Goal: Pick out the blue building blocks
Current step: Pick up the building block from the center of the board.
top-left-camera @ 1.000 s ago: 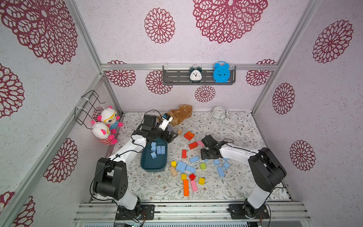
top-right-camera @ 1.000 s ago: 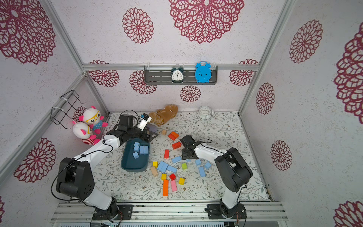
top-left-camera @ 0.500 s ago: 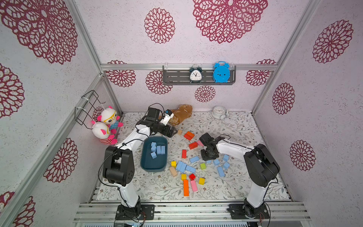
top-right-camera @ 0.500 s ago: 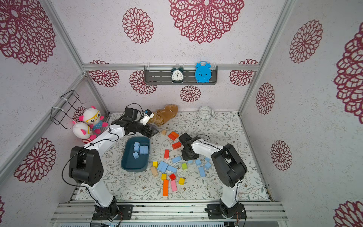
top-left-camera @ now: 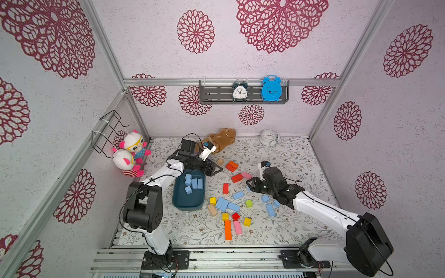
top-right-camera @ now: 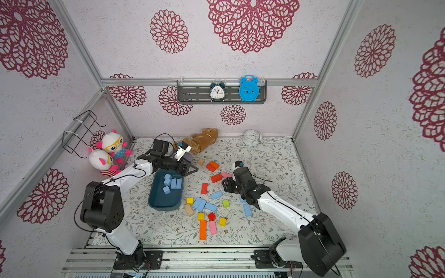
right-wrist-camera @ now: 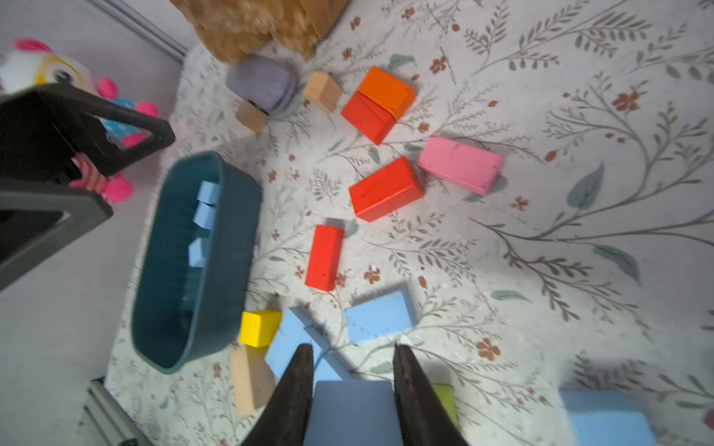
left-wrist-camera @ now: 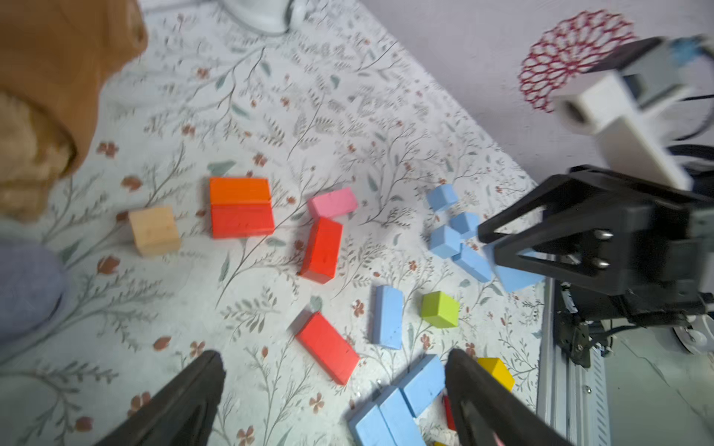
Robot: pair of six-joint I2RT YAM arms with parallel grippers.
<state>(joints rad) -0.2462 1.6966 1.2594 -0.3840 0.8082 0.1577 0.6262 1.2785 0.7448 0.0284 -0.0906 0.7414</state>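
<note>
In both top views the right gripper (top-left-camera: 248, 186) is raised, pinched closed; its load barely shows there. The dark teal rounded tray (top-left-camera: 187, 201) holds several matte light-blue building blocks (top-left-camera: 193, 183) and is likely the drop point. The left gripper (top-left-camera: 216, 171), spread wide and empty, hangs by the tray's far end, perhaps crowding that route. Left wrist view: loose blue ones lie among red bricks (left-wrist-camera: 326, 347) and a green cube (left-wrist-camera: 440, 309). Right wrist view: a blue block (right-wrist-camera: 351, 409) is squeezed between both fingers.

Blue block (right-wrist-camera: 349, 413) half beyond wrist view's edge
</note>
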